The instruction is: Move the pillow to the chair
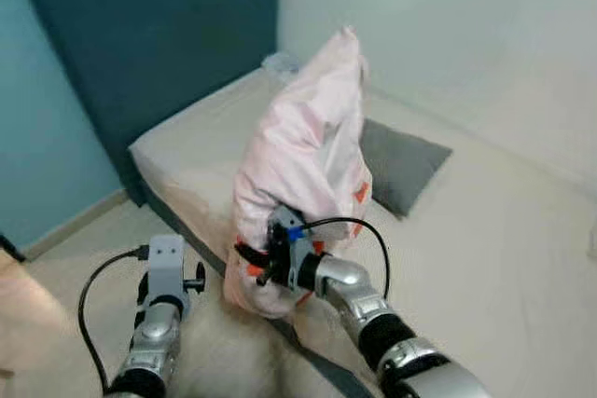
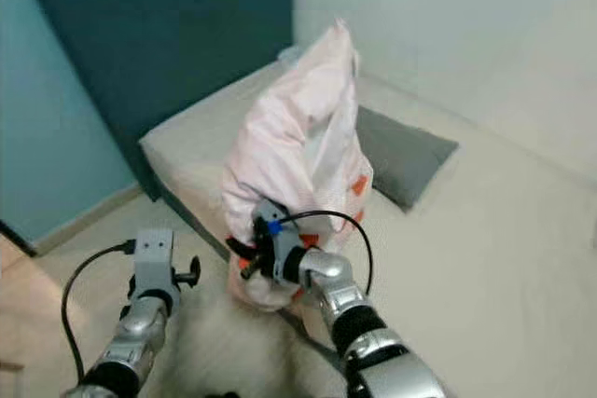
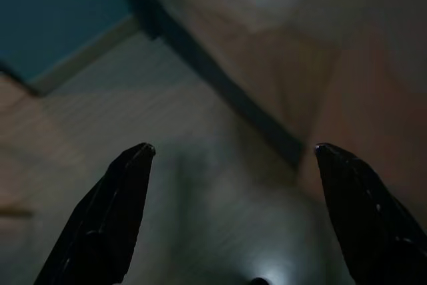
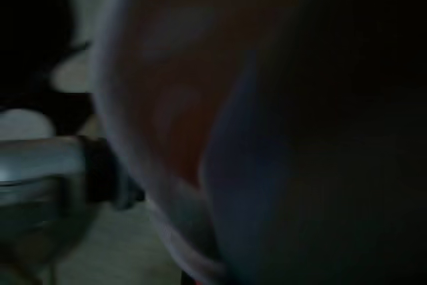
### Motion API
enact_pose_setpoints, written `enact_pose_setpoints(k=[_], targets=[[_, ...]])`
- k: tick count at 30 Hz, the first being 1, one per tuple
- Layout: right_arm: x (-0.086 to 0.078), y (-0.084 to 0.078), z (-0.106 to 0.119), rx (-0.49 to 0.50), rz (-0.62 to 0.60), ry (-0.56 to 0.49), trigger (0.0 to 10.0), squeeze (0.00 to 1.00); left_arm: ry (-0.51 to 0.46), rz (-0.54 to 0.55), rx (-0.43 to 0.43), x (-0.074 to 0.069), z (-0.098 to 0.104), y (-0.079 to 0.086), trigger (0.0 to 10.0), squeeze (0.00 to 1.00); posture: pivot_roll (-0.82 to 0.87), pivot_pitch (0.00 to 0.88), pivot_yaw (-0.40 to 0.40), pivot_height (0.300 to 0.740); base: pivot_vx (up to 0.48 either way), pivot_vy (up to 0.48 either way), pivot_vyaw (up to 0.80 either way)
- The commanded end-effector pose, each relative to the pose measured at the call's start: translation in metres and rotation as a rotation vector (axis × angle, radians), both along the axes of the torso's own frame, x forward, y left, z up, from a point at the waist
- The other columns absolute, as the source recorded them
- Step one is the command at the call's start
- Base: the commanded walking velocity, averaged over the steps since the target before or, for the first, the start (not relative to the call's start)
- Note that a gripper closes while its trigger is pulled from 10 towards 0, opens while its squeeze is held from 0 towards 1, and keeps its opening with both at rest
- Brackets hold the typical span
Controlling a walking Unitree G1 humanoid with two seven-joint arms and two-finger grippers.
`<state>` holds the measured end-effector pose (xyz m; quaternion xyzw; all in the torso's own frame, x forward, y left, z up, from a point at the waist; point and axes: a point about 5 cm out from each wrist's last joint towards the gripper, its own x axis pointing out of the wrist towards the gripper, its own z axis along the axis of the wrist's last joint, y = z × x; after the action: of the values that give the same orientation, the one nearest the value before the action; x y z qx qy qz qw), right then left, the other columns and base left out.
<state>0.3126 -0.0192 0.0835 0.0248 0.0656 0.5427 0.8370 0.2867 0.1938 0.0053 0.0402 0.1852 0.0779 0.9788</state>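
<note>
Fingers, right: black pair of the right gripper [image 1: 264, 264] at the lower edge of the pale pink fabric pillow with orange marks [image 1: 303, 160], clenched on it as far as the head views show; one finger's tip shows on top of the cloth.
Fingers, left: the left gripper [image 3: 233, 158] has its long black fingers [image 3: 110, 211] spread wide with nothing between them, above the beige floor [image 1: 65, 295] at lower left of frame.
Pillow: centre of frame, stood up on end over the near corner of the cream mattress [image 1: 196, 142], its top corner pointing up.
Nearby: flat grey cushion [image 1: 399, 165] lying on the mattress just behind it; dark blue headboard [image 1: 149, 34] at upper left.
Handling: likely light, soft and floppy; it sags around a pinch.
Hold: probably a thick bunch of fabric at a corner or edge.
</note>
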Motion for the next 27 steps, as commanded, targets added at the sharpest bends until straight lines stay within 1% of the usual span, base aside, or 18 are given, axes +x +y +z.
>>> enact_pose_setpoints(k=[1, 5, 7, 10, 13, 17, 19, 22, 23, 24, 25, 27], targets=[[-0.009, 0.015, -0.002, 0.065, 0.062, 0.055, 10.0, 0.0, 0.045, -0.015, 0.012, -0.006, -0.008, -0.003, 10.0, 0.0, -0.02, 0.114, -0.069, 0.74, 0.0, 0.0, 0.76], [-0.009, 0.013, 0.0, 0.098, 0.075, 0.075, 10.0, 0.0, 0.049, -0.003, 0.008, -0.008, -0.01, -0.002, 10.0, 0.0, -0.02, 0.111, -0.069, 0.74, 0.0, 0.0, 0.76], [-0.012, 0.013, -0.001, 0.113, 0.119, 0.09, 10.0, 0.0, 0.052, 0.0, 0.009, -0.008, -0.01, -0.002, 10.0, 0.0, -0.02, 0.11, -0.067, 0.74, 0.0, 0.0, 0.76], [-0.02, 0.013, -0.005, 0.104, 0.199, 0.112, 10.0, 0.0, 0.056, 0.003, 0.011, -0.009, -0.011, -0.002, 10.0, 0.0, -0.02, 0.111, -0.066, 0.74, 0.0, 0.0, 0.76], [-0.022, 0.012, -0.007, 0.101, 0.219, 0.118, 10.0, 0.0, 0.057, 0.002, 0.012, -0.009, -0.011, -0.002, 10.0, 0.0, -0.02, 0.111, -0.064, 0.74, 0.0, 0.0, 0.76], [-0.028, 0.008, -0.01, 0.11, 0.276, 0.15, 10.0, 0.0, 0.065, 0.005, 0.016, -0.01, -0.012, -0.001, 10.0, 0.0, -0.01, 0.103, -0.065, 0.74, 0.0, 0.0, 0.76], [-0.028, 0.008, -0.01, 0.11, 0.281, 0.151, 10.0, 0.0, 0.066, 0.005, 0.017, -0.01, -0.013, -0.001, 10.0, 0.0, -0.01, 0.103, -0.065, 0.74, 0.0, 0.0, 0.76], [-0.021, 0.003, -0.008, 0.096, 0.221, 0.143, 10.0, 0.0, 0.067, 0.007, 0.02, -0.01, -0.012, 0.0, 10.0, 0.0, -0.01, 0.121, -0.065, 0.74, 0.0, 0.0, 0.76], [-0.015, -0.001, -0.007, 0.093, 0.171, 0.14, 10.0, 0.0, 0.067, 0.014, 0.015, -0.01, -0.012, 0.001, 10.0, 0.0, -0.01, 0.121, -0.065, 0.74, 0.0, 0.0, 0.76], [-0.015, -0.001, -0.007, 0.093, 0.171, 0.14, 10.0, 0.0, 0.067, 0.014, 0.015, -0.01, -0.012, 0.001, 10.0, 0.0, -0.01, 0.121, -0.065, 0.74, 0.0, 0.0, 0.76], [-0.008, -0.006, -0.005, 0.101, 0.091, 0.141, 10.0, 0.0, 0.066, 0.018, 0.016, -0.01, -0.012, 0.001, 10.0, 0.0, -0.01, 0.121, -0.065, 0.74, 0.0, 0.0, 0.76], [-0.003, -0.009, 0.0, 0.134, 0.047, 0.139, 10.0, 0.0, 0.066, 0.02, 0.017, -0.01, -0.012, 0.001, 10.0, 0.0, -0.01, 0.121, -0.065, 0.74, 0.0, 0.0, 0.76]])
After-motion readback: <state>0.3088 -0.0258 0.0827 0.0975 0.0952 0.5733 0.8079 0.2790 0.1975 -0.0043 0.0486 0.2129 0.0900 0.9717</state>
